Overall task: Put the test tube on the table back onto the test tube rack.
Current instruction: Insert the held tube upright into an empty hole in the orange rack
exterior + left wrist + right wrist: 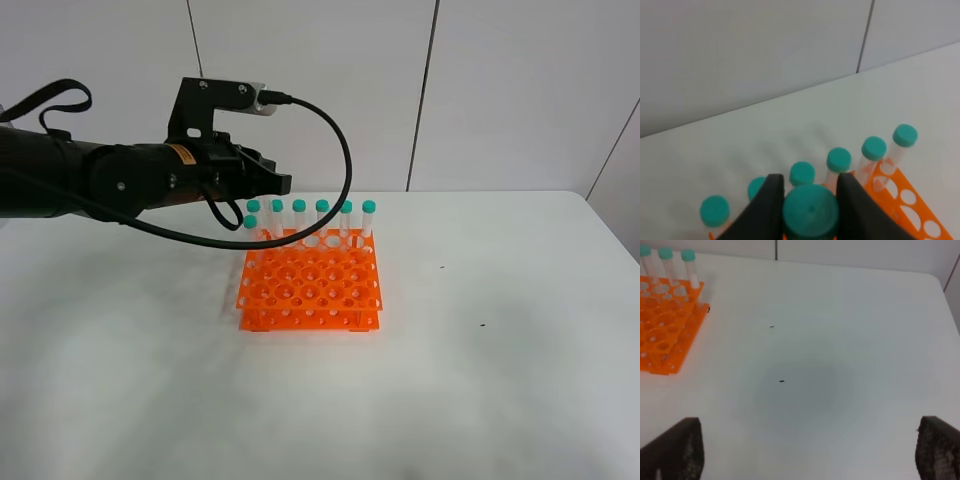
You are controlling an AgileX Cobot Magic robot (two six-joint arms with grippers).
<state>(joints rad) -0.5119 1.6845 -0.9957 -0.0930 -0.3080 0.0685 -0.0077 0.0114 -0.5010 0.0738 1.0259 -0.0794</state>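
Test tube [250,226], teal-capped and upright, in a hole of the orange test tube rack [310,285]. Sits in the second row from the back, at the left end in the exterior view, just in front of the leftmost of six alike tubes [322,212] lining the back row. Rack flat on the white tabletop [500,350], near its middle.

Left tool [276,184] over that back left corner, reaching in from the left on a black arm [90,175]. From the high camera, appears above the tube's cap, with a back-row cap showing between the two. From the left wrist camera, cap [810,210] right between the two dark fingers [770,205], filling the narrow gap from edge to edge. Pressing on it or merely flanking it from higher up: cannot tell.

Right tool [805,455] well apart from the rack, over bare tabletop, fingers spread wide at the far corners of its wrist view, holding nothing.
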